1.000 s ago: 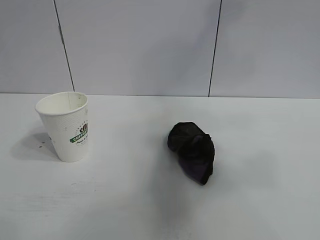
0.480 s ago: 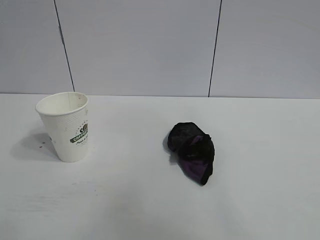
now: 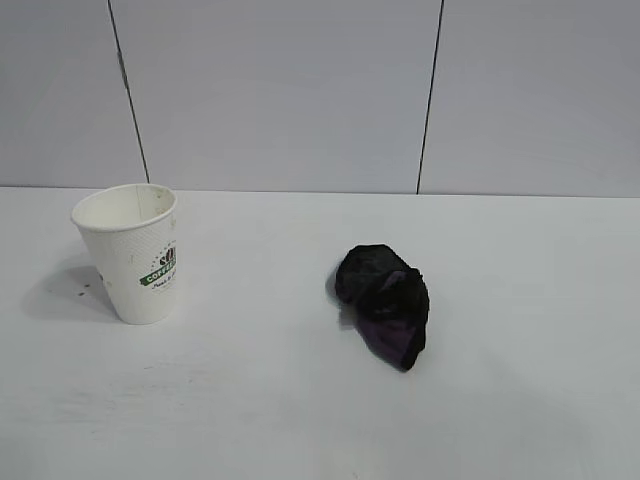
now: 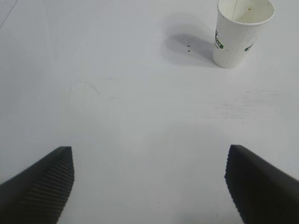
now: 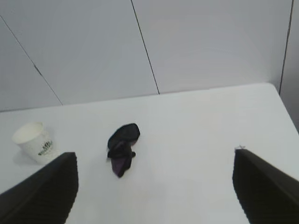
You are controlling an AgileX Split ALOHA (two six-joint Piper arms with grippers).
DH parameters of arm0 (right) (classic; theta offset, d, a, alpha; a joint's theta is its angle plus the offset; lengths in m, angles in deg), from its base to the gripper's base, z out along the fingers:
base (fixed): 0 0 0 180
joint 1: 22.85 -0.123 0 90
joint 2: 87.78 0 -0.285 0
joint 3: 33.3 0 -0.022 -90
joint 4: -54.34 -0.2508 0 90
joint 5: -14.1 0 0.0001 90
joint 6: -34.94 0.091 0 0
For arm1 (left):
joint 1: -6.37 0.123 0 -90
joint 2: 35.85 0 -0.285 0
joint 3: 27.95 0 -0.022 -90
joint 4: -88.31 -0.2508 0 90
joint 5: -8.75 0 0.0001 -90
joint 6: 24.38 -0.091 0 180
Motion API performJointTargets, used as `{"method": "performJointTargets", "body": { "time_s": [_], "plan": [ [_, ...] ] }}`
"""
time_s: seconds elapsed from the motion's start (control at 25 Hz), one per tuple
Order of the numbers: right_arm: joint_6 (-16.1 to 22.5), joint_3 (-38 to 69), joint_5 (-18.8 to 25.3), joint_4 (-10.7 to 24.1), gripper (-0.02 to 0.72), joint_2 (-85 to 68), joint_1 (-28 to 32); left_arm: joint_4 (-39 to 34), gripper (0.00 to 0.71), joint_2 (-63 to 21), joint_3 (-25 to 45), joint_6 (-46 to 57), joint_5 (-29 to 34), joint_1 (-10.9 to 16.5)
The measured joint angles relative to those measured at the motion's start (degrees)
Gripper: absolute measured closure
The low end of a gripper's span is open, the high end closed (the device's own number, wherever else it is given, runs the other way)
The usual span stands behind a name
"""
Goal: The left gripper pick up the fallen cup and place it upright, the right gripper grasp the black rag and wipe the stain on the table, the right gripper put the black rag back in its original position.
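Observation:
The cup (image 3: pixel 132 253) stands upright on the table (image 3: pixel 250 400) at the left; it also shows in the left wrist view (image 4: pixel 240 30) and the right wrist view (image 5: pixel 35 141). The black rag (image 3: pixel 385 302) lies free on the table at the middle right, also in the right wrist view (image 5: pixel 121 148). Neither gripper shows in the exterior view. My left gripper (image 4: pixel 149 184) is open and empty, well back from the cup. My right gripper (image 5: pixel 156 186) is open and empty, high and well back from the rag. Two tiny dark specks (image 4: pixel 188 48) lie in the cup's shadow; no stain blotch shows.
A grey panelled wall (image 3: pixel 300 90) with dark vertical seams stands behind the table. Faint smear marks (image 4: pixel 247 102) show on the tabletop near the cup. The table's far right edge (image 5: pixel 285 100) shows in the right wrist view.
The rag has not moved; the light on it has changed, with purple folds now showing. The cup has not moved.

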Motion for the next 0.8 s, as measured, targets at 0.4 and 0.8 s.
{"method": "performJointTargets", "body": {
  "time_s": [0.4,0.8],
  "plan": [
    [-0.14,16.6,-8.25,2.12,0.081,-1.44,0.0,0.0,0.078,0.0,0.0,0.0,0.0,0.0],
    [-0.19,18.58,-8.47,2.12,0.081,-1.44,0.0,0.0,0.078,0.0,0.0,0.0,0.0,0.0]
  ]
}}
